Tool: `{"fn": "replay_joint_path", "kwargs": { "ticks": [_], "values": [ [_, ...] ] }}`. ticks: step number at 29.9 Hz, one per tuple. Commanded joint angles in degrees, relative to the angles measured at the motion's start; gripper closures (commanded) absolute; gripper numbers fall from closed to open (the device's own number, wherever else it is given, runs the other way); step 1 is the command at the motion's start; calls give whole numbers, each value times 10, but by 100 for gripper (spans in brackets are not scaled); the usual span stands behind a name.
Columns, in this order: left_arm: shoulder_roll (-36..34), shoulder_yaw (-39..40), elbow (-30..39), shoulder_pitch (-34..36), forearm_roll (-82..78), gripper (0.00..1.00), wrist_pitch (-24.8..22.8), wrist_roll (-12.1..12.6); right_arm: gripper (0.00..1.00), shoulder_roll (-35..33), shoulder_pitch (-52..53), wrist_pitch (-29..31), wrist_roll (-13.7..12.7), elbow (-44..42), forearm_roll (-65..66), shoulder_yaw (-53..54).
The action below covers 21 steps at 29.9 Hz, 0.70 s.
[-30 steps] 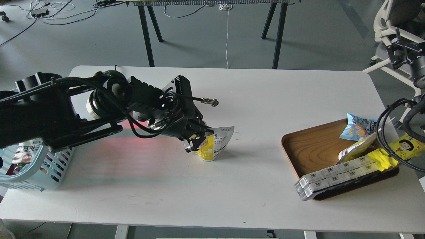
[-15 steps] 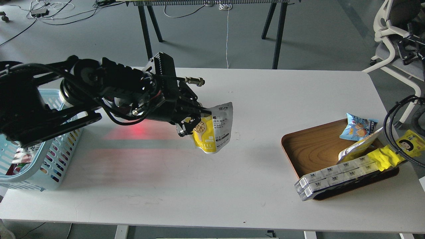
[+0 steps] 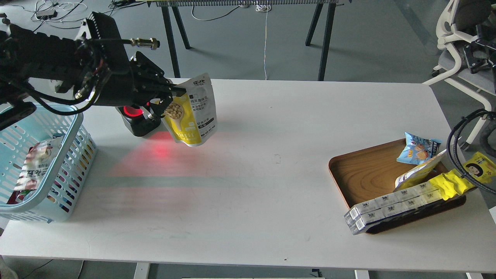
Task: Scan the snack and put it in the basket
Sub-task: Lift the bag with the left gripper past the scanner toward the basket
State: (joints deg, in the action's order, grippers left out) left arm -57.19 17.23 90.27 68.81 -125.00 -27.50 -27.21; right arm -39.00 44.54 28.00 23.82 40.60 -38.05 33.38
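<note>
Head view has the left gripper (image 3: pixel 167 97) up in the air over the far left part of the white table (image 3: pixel 248 186), clamped on the snack (image 3: pixel 192 113). The pouch hangs off the fingertips to the gripper's right, pinched along its upper left edge, so most of the bag dangles free below and beside the fingers. It's well clear of the tabletop and tilted a bit, top corner leaning right.

Looks-wise, the snack is a stand-up pouch, white on the top and right side, yellow down the left and bottom. There's a round picture of tan beans near the grip and blocks of black text on the white part, too small to read.

Right behind the pouch, to its lower left, sits a small black scanner (image 3: pixel 136 120) with a glowing red window. It's throwing a red patch of light onto the table just below the pouch.

The basket (image 3: pixel 73 155), light blue with slotted sides, is at the left edge of the table, left of the gripper and below the arm. It's got a red and white packet (image 3: pixel 33 162) inside already.

Way over on the right is a brown wooden tray (image 3: pixel 364 170) with a small blue packet (image 3: pixel 417 148), a long yellow wrapper (image 3: pixel 465 174) with a cartoon face, and some white boxes (image 3: pixel 387 207) along its front edge.

Right gripper isn't visible, only some black cable (image 3: pixel 457 143) at the right edge.
</note>
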Motion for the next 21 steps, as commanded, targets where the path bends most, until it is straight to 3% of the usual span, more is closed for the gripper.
{"fn": "replay_joint_path", "kwargs": {
  "ticks": [1, 8, 21],
  "values": [
    [-14, -3, -7, -7, 0, 100, 0, -8, 1, 1, 0, 0, 0, 0, 0, 0],
    [-8, -11, -59, -16, 0, 100, 3, -8, 1, -3, 0, 0, 0, 0, 0, 1],
    [-10, -19, -51, -24, 0, 100, 3, -8, 1, -13, 0, 0, 0, 1, 0, 9]
  ]
}}
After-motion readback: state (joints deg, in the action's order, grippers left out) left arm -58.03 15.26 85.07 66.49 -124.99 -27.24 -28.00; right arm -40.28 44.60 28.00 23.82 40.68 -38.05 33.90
